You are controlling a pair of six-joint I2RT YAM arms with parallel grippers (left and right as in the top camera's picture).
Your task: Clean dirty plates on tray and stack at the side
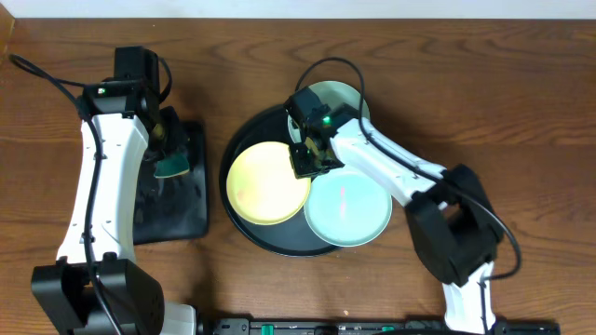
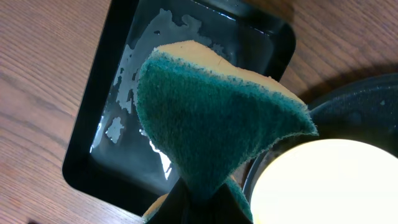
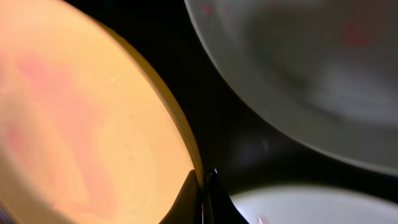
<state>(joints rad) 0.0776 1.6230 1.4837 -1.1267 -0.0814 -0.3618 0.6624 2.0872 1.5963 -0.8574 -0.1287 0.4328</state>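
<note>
1. On the round black tray (image 1: 256, 135) lie three plates: the yellow plate (image 1: 268, 184) at left, the near turquoise plate (image 1: 349, 207) at lower right, and the far turquoise plate (image 1: 341, 96) at the back, partly under the right arm.
2. The right gripper (image 1: 312, 160) is pinched onto the yellow plate's right rim, fingers (image 3: 186, 202) closed on the edge.
3. The left gripper (image 1: 169, 149) clamps a green-and-yellow sponge (image 2: 211, 118).
4. Below the sponge lies a rectangular black tray (image 1: 177, 219), wet-streaked, on the wooden table (image 1: 521, 112).

Left arm (image 1: 93, 186): stretched forward from its base, wrist bent inward.
Left gripper (image 1: 169, 149): fingers clamped on the sponge (image 2: 211, 124).
Right arm (image 1: 382, 167): elbow bent, forearm reaching inward.
Right gripper (image 1: 309, 160): fingertips pinched on the yellow plate (image 1: 265, 184) at its rim.
</note>
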